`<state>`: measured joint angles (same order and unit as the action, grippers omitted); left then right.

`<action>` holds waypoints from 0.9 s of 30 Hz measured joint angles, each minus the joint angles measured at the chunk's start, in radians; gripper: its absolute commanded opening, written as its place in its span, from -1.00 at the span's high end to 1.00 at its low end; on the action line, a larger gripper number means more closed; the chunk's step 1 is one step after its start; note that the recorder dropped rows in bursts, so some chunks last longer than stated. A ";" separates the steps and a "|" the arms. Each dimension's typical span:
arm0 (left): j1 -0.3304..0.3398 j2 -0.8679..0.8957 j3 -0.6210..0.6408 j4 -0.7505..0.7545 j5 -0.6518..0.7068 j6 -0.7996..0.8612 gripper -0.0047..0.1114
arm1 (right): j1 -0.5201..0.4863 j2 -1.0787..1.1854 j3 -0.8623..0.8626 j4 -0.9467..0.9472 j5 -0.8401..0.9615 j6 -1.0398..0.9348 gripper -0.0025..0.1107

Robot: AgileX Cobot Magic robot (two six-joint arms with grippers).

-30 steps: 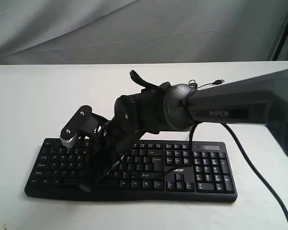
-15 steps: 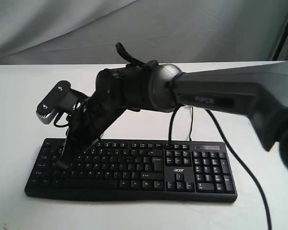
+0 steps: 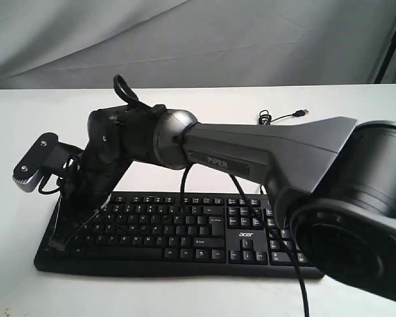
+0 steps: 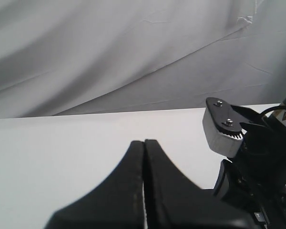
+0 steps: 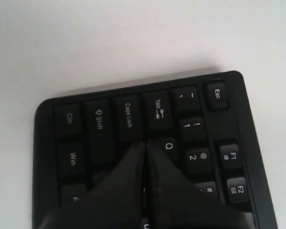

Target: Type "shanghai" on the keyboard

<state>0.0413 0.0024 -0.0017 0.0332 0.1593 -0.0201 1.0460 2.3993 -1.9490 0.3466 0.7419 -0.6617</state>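
The black keyboard point(image 3: 204, 231) with white legends and an "acer" logo lies on the white table, near its front edge. My right arm reaches across it to its left end. There my right gripper point(image 3: 54, 246) is shut and angled down onto the keys. In the right wrist view the right gripper point(image 5: 145, 144) is shut and empty, its tips by the Caps Lock key point(image 5: 127, 117) and the Q key point(image 5: 168, 146). The key under the fingers is hidden. My left gripper point(image 4: 144, 143) is shut and empty above the table, and is out of the exterior view.
The keyboard's thin USB cable point(image 3: 284, 117) lies coiled behind it on the white table point(image 3: 355, 113). A black arm cable point(image 3: 297, 290) hangs over the number-pad side. The right arm's wrist camera point(image 4: 224, 129) is close to my left gripper. A grey cloth hangs behind.
My right arm has swung left along the keyboard, carrying the shut gripper from the keyboard's middle-left keys to its far left end.
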 measured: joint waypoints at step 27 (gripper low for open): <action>0.000 0.000 0.000 0.000 0.000 0.000 0.92 | 0.000 0.021 -0.001 0.043 -0.034 -0.056 0.96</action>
<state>0.0413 0.0024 -0.0017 0.0332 0.1593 -0.0201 1.0460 2.4200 -1.9504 0.3900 0.7080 -0.7180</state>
